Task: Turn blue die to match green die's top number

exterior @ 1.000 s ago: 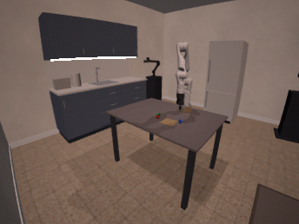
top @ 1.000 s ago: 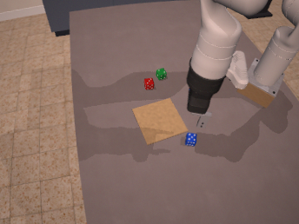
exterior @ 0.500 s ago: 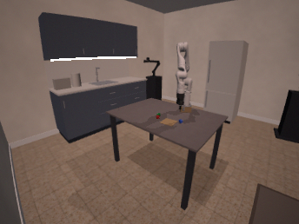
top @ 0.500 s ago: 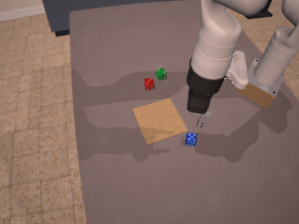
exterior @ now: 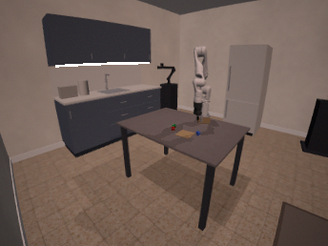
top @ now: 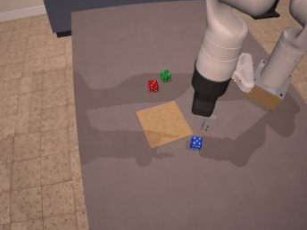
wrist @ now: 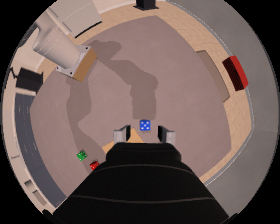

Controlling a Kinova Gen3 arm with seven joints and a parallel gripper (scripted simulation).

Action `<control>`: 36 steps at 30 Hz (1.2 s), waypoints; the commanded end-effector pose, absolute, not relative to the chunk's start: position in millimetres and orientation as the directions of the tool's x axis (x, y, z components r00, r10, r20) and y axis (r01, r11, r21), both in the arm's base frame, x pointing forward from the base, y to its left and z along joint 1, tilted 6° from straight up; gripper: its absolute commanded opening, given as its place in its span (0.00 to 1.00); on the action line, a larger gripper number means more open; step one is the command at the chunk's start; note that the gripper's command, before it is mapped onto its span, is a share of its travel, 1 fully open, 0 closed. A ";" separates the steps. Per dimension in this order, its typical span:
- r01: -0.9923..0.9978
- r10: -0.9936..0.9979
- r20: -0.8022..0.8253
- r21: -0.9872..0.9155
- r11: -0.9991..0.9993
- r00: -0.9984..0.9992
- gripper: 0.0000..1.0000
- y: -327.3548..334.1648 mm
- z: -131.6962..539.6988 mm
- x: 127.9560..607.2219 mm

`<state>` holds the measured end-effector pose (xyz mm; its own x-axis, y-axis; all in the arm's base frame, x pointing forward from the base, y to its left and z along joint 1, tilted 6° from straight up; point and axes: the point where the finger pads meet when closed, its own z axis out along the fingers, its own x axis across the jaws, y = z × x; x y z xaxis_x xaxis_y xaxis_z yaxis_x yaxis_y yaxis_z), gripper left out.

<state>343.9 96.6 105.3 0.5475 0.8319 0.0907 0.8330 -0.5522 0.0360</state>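
Observation:
The blue die (top: 195, 143) lies on the table just off the near right corner of the tan mat (top: 164, 123), not on it. It also shows in the wrist view (wrist: 144, 125), ahead of and between my fingers. The green die (top: 165, 76) and the red die (top: 153, 86) lie side by side on the table beyond the mat. My gripper (top: 208, 124) is open and empty, above the table beside the mat's right edge and a little behind the blue die. In the wrist view my gripper's fingers stand wide apart.
My arm's wooden base block (top: 264, 97) stands at the table's right. The table edge runs along the left, with tiled floor beyond. A dark counter is behind the table's far edge.

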 end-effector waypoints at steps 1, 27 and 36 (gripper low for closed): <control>0.815 0.813 0.094 0.027 -0.579 0.575 1.00 99.7 104.1 342.4; 0.372 0.369 0.064 -0.062 -0.926 0.927 1.00 120.9 90.5 336.0; 0.106 0.104 0.034 -0.085 -0.991 0.994 1.00 127.3 84.7 336.2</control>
<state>336.8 121.1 87.2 0.9835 0.1761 0.0405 0.1787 -0.9810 -0.0757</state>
